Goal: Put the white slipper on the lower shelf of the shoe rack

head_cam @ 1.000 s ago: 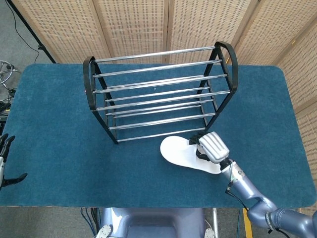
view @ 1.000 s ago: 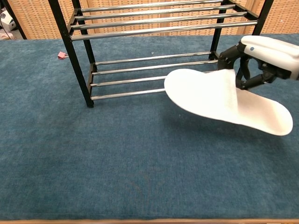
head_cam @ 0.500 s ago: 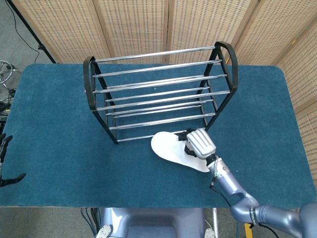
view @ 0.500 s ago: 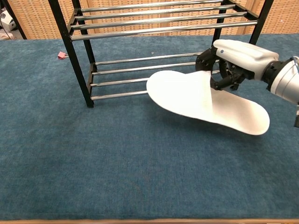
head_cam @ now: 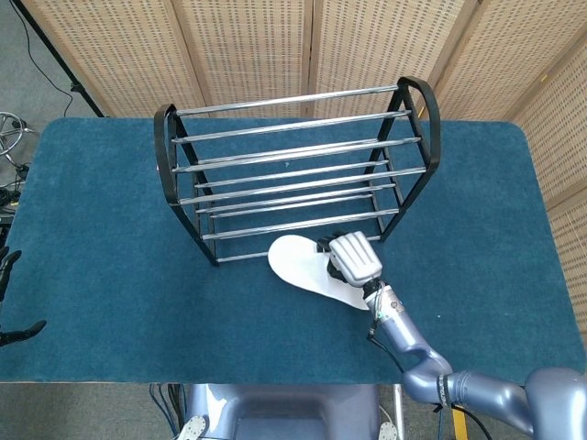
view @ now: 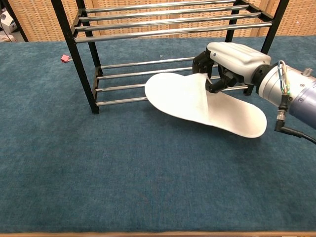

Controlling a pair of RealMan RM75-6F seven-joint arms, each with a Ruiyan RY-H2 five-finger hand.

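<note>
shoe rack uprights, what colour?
Black end frames carrying shiny silver metal rails; clearest in the chest view.

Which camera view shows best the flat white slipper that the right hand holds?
The chest view: the flat white slipper shows large, toe at the rack's lower bars. In the head view, the right hand covers part of it.

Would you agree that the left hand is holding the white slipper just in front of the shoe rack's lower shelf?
Not quite: the right hand is holding the white slipper, as the chest view shows. The rest stands: it is just in front of the shoe rack's lower shelf.
</note>
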